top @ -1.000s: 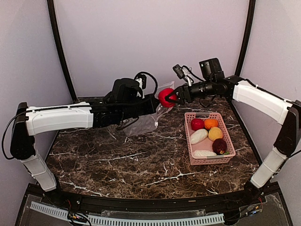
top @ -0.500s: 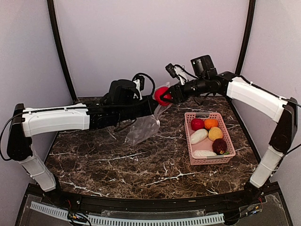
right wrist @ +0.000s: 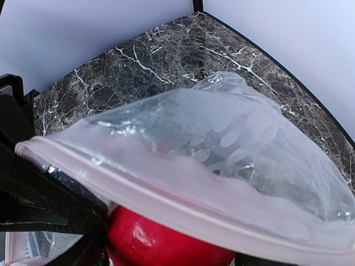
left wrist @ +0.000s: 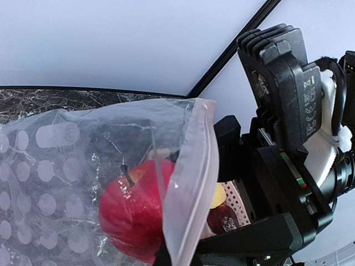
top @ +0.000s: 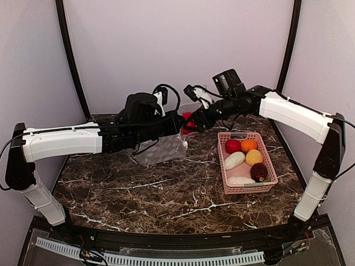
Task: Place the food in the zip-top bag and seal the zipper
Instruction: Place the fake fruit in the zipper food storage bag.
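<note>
My left gripper (top: 181, 125) is shut on the mouth edge of the clear dotted zip-top bag (top: 160, 149), which hangs from it down to the table. My right gripper (top: 192, 123) is wide around a red ball (top: 188, 119) and holds it at the bag's mouth. In the left wrist view the red ball (left wrist: 133, 210) shows through the plastic behind the whitish-pink zipper (left wrist: 194, 172). In the right wrist view the zipper (right wrist: 166, 199) lies across the top of the red ball (right wrist: 161, 244). The other food lies in the basket: red (top: 233, 146), orange (top: 249, 145), yellow (top: 254, 157), maroon (top: 258, 172) and two white pieces (top: 234, 160).
The pink lattice basket (top: 222, 176) stands on the right of the dark marble table (top: 166, 194). Both arms meet above the table's back middle. Purple walls and black frame poles (top: 69, 50) close in the back and sides.
My right gripper has moved left and down with the red ball, from beside the bag into its mouth. The left gripper kept hold of the bag, which shifted a little.
</note>
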`<move>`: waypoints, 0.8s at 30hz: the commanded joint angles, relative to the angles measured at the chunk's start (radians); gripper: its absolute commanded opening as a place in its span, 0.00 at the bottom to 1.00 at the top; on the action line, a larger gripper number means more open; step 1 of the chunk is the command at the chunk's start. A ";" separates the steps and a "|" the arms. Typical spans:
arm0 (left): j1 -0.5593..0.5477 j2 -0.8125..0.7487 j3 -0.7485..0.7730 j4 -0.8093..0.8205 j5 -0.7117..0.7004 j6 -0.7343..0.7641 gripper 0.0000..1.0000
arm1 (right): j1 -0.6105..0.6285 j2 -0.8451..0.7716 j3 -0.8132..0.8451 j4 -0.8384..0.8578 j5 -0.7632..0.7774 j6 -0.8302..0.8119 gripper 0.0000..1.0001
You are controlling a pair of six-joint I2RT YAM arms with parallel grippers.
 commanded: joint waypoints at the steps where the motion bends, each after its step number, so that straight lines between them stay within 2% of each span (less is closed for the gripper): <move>1: -0.003 -0.040 -0.030 0.017 -0.019 0.021 0.01 | 0.015 -0.031 0.038 0.003 -0.018 -0.032 0.79; 7: -0.004 -0.056 -0.055 -0.011 -0.040 0.045 0.01 | 0.012 -0.095 0.039 -0.109 -0.088 -0.136 0.91; 11: -0.003 -0.077 -0.057 -0.062 -0.052 0.082 0.01 | 0.012 -0.187 -0.024 -0.138 -0.161 -0.213 0.91; 13: -0.004 -0.086 -0.048 -0.097 -0.049 0.105 0.01 | 0.012 -0.245 -0.073 -0.139 -0.198 -0.296 0.87; 17: -0.003 -0.099 -0.014 -0.195 -0.030 0.157 0.01 | 0.016 -0.325 -0.144 -0.168 -0.240 -0.492 0.71; 19: -0.003 -0.099 0.007 -0.249 -0.018 0.185 0.01 | 0.018 -0.326 -0.137 -0.196 -0.232 -0.558 0.63; 24: -0.003 -0.099 0.039 -0.355 0.005 0.228 0.01 | 0.052 -0.268 -0.126 -0.187 -0.124 -0.675 0.53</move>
